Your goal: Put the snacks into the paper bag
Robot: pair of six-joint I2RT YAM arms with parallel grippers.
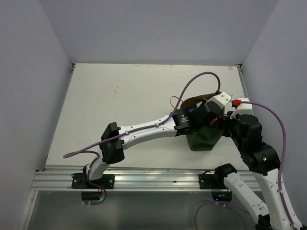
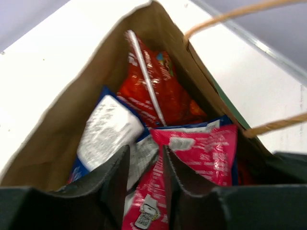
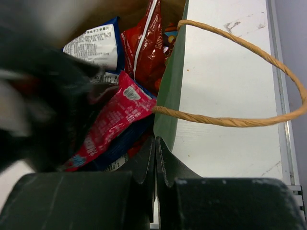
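Observation:
The dark green paper bag stands upright at the table's right. Its brown inside holds a red Doritos bag, a blue bag with a white label and a large pink-white packet. My left gripper is inside the bag's mouth, jaws apart, with the pink packet lying loose between and below them. My right gripper is shut on the rim of the bag's green wall. The red bag and the pink packet also show there.
Brown rope handles loop out from the bag's rim toward the table's right edge. The left arm stretches across the front of the table. A metal rail runs along the near edge. Grey walls enclose the table.

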